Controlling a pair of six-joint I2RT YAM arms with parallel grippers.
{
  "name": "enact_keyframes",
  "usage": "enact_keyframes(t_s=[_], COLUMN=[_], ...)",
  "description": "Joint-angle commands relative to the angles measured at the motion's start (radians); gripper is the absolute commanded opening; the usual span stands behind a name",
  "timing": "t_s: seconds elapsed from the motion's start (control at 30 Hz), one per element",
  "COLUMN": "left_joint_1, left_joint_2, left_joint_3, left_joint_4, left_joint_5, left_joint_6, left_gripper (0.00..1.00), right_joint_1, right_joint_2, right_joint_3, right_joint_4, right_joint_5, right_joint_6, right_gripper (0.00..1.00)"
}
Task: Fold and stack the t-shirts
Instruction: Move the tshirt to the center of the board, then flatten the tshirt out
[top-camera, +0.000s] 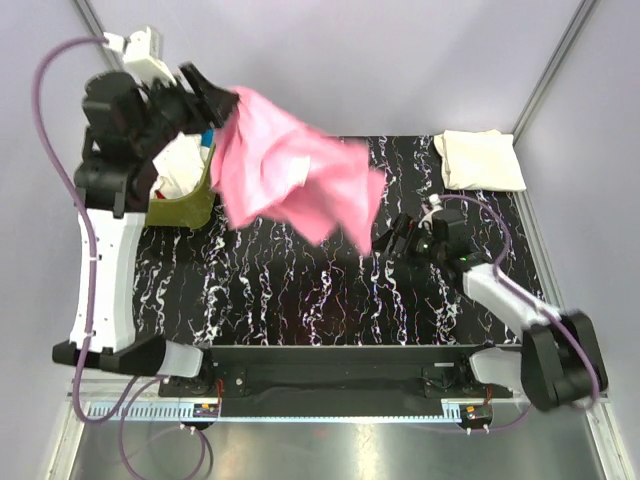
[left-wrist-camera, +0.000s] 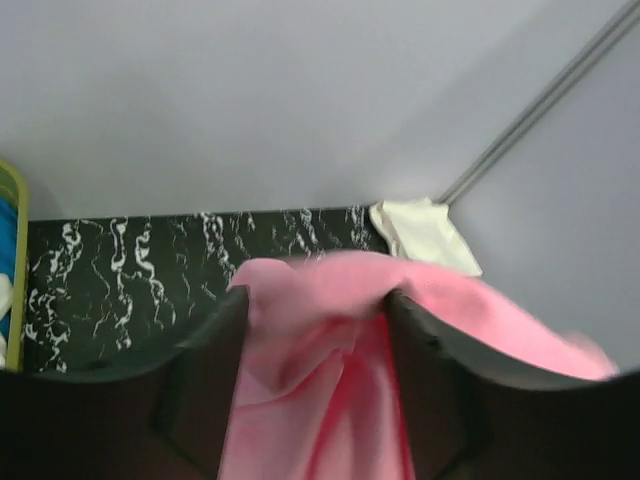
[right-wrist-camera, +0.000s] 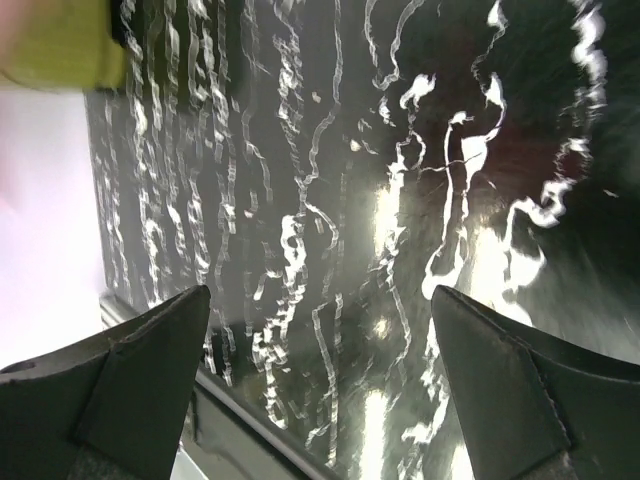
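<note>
A: Pink t-shirt (top-camera: 290, 170) hangs above the worktop (top-camera: 300, 290), left fingers (left-wrist-camera: 215, 380) clamped on it.
B: Right fingers (right-wrist-camera: 120, 370) are apart, empty. Next: spread it flat, probably.

We scan every view and find no writing we can read. The pink t-shirt (top-camera: 290, 180) shows a white patch with no readable writing, and the folded cream t-shirt (top-camera: 480, 160) at the far right corner carries no lettering either. The black table (top-camera: 300, 290) shows only white marbled veining, no marks or numbers. At the near edge, the pale strip (top-camera: 280, 408) under the arm bases has fine ticks like a scale, but they are too small for us to read any figures.
</note>
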Motion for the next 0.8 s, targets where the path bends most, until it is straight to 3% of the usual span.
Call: enact_keyframes(t_s=[0.0, 0.07, 0.17, 0.23, 0.33, 0.5, 0.63, 0.77], left_joint_1=[-0.001, -0.025, -0.044, -0.044, -0.044, -0.096, -0.217, -0.367], left_joint_2=[0.027, 0.027, -0.034, -0.146, -0.272, -0.434, -0.51, -0.528], left_joint_3=[-0.259, -0.37, -0.613, -0.805, -0.958, -1.064, -1.138, -1.262], left_joint_4=[-0.056, -0.102, -0.078, -0.036, -0.013, -0.091, -0.116, -0.024], left_joint_5=[0.084, 0.086, 0.04, 0.011, -0.006, -0.069, -0.092, -0.077], left_joint_6=[-0.022, -0.013, -0.021, -0.045, -0.062, -0.053, -0.097, -0.221], left_gripper=[0.68, 0.8, 0.81, 0.83, 0.82, 0.77, 0.77, 0.79], right_joint_1=[-0.005, -0.004, -0.005, -0.004, -0.001, 0.087, 0.14, 0.179], right_joint_2=[-0.241, -0.334, -0.382, -0.38, -0.321, -0.206, -0.126, 0.033], right_joint_3=[0.127, 0.202, 0.287, 0.319, 0.307, 0.223, 0.175, 0.198], right_joint_4=[-0.308, -0.413, -0.56, -0.629, -0.691, -0.703, -0.676, -0.648], right_joint_5=[0.195, 0.252, 0.318, 0.297, 0.21, 0.19, 0.185, 0.159], right_joint_6=[-0.002, -0.015, -0.025, -0.023, 0.003, 0.044, 0.044, 0.026], right_gripper=[1.0, 1.0, 1.0, 1.0, 0.99, 0.96, 0.95, 0.95])
